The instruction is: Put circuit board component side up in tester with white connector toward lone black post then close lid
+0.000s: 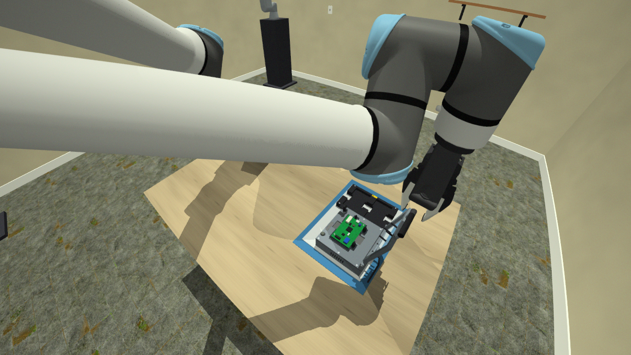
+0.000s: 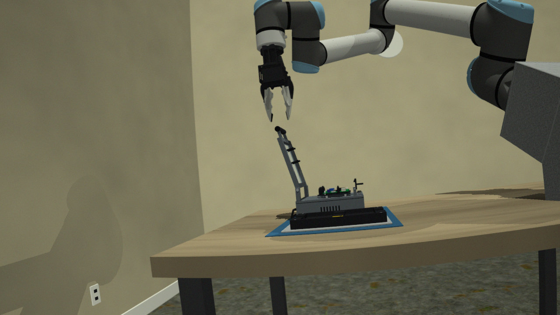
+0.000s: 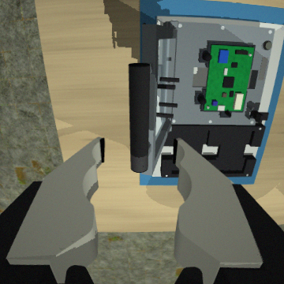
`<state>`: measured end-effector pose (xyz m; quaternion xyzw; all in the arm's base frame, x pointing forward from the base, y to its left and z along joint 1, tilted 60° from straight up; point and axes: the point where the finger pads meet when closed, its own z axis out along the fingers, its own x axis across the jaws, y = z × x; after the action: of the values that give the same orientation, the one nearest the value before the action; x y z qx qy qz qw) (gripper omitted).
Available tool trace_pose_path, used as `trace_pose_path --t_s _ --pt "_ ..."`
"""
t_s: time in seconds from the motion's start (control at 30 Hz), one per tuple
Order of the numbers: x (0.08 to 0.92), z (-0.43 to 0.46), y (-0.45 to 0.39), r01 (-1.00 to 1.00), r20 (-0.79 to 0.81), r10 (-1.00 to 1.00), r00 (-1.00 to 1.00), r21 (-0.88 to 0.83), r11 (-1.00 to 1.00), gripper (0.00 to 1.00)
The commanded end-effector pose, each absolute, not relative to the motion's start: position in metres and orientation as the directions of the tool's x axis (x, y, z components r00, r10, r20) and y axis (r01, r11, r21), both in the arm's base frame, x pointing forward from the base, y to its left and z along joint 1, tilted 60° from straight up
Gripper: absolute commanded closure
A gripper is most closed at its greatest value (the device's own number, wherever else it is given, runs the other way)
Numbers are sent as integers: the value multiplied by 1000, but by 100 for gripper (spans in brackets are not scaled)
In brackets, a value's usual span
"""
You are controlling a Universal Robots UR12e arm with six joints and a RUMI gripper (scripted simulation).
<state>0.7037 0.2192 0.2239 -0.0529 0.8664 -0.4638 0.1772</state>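
The green circuit board [image 1: 348,230] [image 2: 336,191] [image 3: 229,79] lies flat, component side up, on the grey tester [image 2: 309,207] [image 3: 189,39]. Its white connector [image 3: 238,101] is at the board end facing the tray, the same end as a single black post [image 3: 225,113]. Whether the pins pass through the holes is too small to tell. The lid [image 2: 287,162] [image 1: 406,223] [image 3: 139,118] stands open, tilted back, its black handle bar on top. My gripper [image 1: 413,214] [image 2: 280,119] [image 3: 139,140] is partly open and empty, just above the handle's tray-side end, with a finger either side in the wrist view.
The black tray [image 3: 189,138] holds no board and lies beside the tester on a blue-edged mat [image 1: 304,241] [image 3: 276,118]. A small black latch [image 3: 258,115] stands at the tester's side opposite the lid hinge. The wooden table [image 1: 229,229] [image 2: 235,243] carries everything.
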Motion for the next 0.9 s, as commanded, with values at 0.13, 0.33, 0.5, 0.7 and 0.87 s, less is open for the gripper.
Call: trace_pose_path --t_s 0.13,0.33,0.5,0.7,0.87 --pt "704 224 220 73 -259 -257 -931 -822 565 70" --pt "704 224 220 73 -259 -257 -931 -822 565 70" --pt "704 224 219 73 -259 -257 -931 -822 565 70" --pt "705 222 216 73 -259 -257 -931 -822 565 70" --pt "708 219 211 73 -259 -257 -931 -822 565 70"
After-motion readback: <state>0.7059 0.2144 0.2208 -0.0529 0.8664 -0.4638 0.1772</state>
